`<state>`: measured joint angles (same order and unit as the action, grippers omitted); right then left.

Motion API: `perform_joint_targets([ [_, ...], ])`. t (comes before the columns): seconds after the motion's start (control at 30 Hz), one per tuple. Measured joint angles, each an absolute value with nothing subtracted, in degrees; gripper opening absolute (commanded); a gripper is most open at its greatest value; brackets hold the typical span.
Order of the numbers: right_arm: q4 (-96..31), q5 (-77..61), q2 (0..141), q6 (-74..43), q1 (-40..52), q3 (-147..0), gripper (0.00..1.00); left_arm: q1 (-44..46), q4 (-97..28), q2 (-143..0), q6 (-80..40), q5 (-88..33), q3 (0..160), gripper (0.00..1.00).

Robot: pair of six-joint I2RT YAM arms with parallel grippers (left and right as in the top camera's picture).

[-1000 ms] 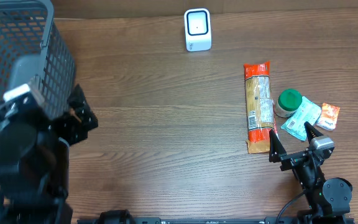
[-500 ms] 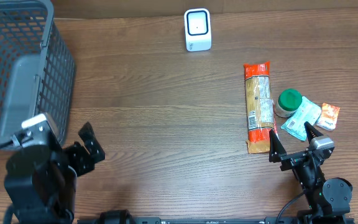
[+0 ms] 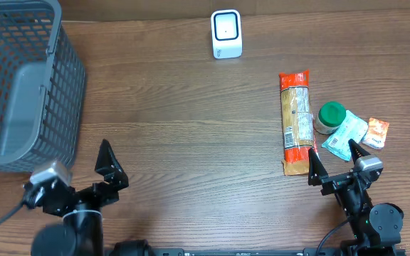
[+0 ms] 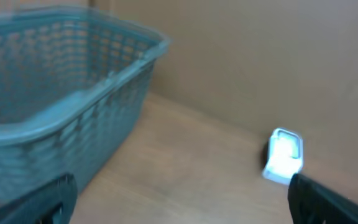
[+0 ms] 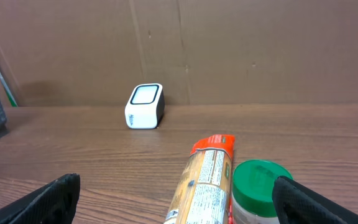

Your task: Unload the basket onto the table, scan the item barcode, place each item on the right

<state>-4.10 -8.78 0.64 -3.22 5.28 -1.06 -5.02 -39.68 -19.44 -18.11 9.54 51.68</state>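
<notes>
I worked at what looked like a mock shop checkout staged on a test bench, not a real store. A small white barcode scanner (image 3: 226, 33) sat on a wood-grain table (image 3: 176, 128), with plain brown cardboard (image 5: 260, 50) as the wall just behind it. Well to the scanner's left stood a grey plastic shopping basket (image 3: 66, 92). To its right and nearer me lay a huddle of groceries: a long packet of pasta (image 3: 296, 121), a green-lidded jar (image 3: 331, 116) just beside it, and small sachets (image 3: 347, 135) next to the jar.
</notes>
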Motion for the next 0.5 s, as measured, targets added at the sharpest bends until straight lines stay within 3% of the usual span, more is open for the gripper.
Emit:
perform_joint_targets([
  [0.27,-4.08,-8.78,0.64,-3.25,5.28,-1.06,1.00,-5.02,-6.17,-7.66,-18.70,3.66,34.76,1.00],
  [0.5,-4.08,-8.80,0.64,-3.25,5.28,-1.06,1.00,-5.02,11.46,-0.89,-19.16,-0.23,22.13,1.00],
])
